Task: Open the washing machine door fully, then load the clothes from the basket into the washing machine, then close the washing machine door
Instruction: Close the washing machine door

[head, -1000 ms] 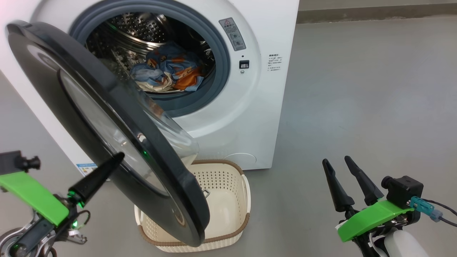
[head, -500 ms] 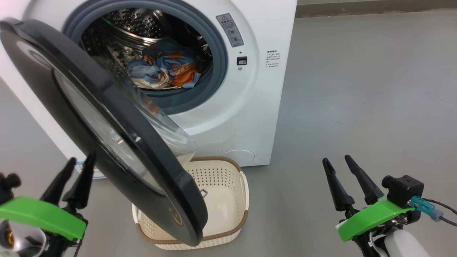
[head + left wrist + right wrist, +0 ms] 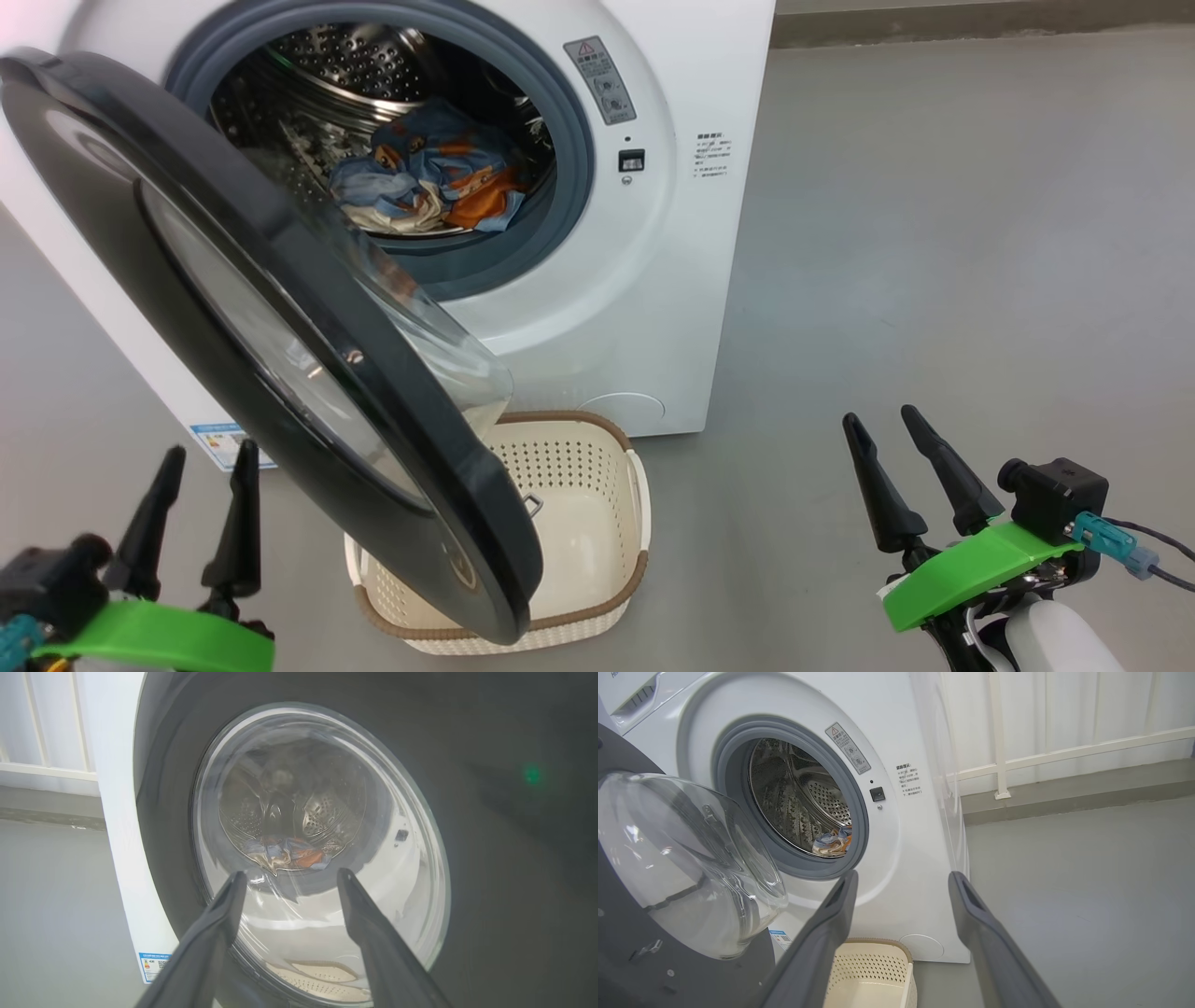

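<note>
Washing machine door [image 3: 280,355] hangs half-swung just ahead of your left gripper [image 3: 212,450]. That gripper's jaws are spread wide with nothing between them, and the left wrist view looks along them straight at the door's clear dome. The clothes [image 3: 429,182] lie in the drum of the washing machine [image 3: 672,280], beyond the door from those jaws. What shows of the basket [image 3: 565,462] is bare, so closing looks like the step in hand. Push with the left fingers on the black ring rather than the glass, and well toward the free edge to the right of the jaws, where the leverage should be best. Drive it through in one steady arc until the latch seats. Your right gripper [image 3: 878,416] is also spread and empty, well apart to the door's right; keep it out of the gap between door and grey ring. The basket sits between your two grippers, under the door's lower edge, and you cannot judge the clearance there. The door covers the basket's left part, so a garment could hide in it. You also cannot see the hinge, and the door's top-left edge is cut off in the head view. Whether the left fingertips touch the door cannot be told, since its dark face is blurred in the wrist view.
</note>
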Tool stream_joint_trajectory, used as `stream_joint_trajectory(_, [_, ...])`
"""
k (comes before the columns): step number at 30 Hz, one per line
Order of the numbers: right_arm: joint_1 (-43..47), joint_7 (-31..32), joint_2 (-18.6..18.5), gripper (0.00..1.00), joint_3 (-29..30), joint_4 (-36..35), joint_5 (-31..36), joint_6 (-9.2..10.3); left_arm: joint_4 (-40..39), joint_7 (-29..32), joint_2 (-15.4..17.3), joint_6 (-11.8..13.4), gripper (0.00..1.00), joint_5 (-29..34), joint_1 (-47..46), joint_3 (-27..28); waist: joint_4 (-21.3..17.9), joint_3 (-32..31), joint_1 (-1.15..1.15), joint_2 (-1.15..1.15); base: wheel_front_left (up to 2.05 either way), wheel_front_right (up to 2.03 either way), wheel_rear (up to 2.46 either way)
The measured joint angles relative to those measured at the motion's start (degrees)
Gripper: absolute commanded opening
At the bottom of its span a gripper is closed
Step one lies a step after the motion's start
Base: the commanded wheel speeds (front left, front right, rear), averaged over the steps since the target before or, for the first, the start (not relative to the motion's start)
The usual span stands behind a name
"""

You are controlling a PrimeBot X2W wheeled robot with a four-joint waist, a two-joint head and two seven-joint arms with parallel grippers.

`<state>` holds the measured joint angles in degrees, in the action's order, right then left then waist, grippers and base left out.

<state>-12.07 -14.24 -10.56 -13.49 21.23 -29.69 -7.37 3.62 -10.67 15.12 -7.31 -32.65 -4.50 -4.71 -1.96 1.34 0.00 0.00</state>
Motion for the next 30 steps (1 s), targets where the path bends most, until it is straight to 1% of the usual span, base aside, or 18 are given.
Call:
stream_joint_trajectory(3, [0.0,0.0,0.0,1.0,-0.1,0.0,0.0,0.0,1.7,-1.7,-0.1,0.1,1.0,1.9,0.9,-0.4,0.0,-0.1,0.0,0.0,0.0,0.0,0.0])
stream_joint_trajectory(4, [0.0,0.0,0.0,1.0,-0.1,0.0,0.0,0.0,2.3,-2.5,-0.2,0.3,1.0,3.5,1.0,-0.6,0.0,-0.1,0.0,0.0,0.0,0.0,0.0])
stream_joint_trajectory(12, [0.0,0.0,-0.2,1.0,-0.1,0.0,0.0,0.0,3.9,-3.5,-1.4,0.9,1.0,8.2,1.0,-1.2,0.1,0.2,0.0,0.0,0.0,0.0,0.0])
stream_joint_trajectory(20, [0.0,0.0,-0.3,1.0,-0.1,-0.4,0.4,0.0,3.6,-3.7,-3.4,1.0,1.0,11.3,1.0,-0.3,0.4,0.7,0.0,0.0,0.0,0.0,0.0])
stream_joint_trajectory(30, [0.0,0.0,-0.3,1.0,0.0,-0.4,0.4,0.0,3.3,-3.8,-5.2,0.5,1.0,13.1,1.1,1.4,0.5,1.0,0.0,0.0,0.0,0.0,0.0])
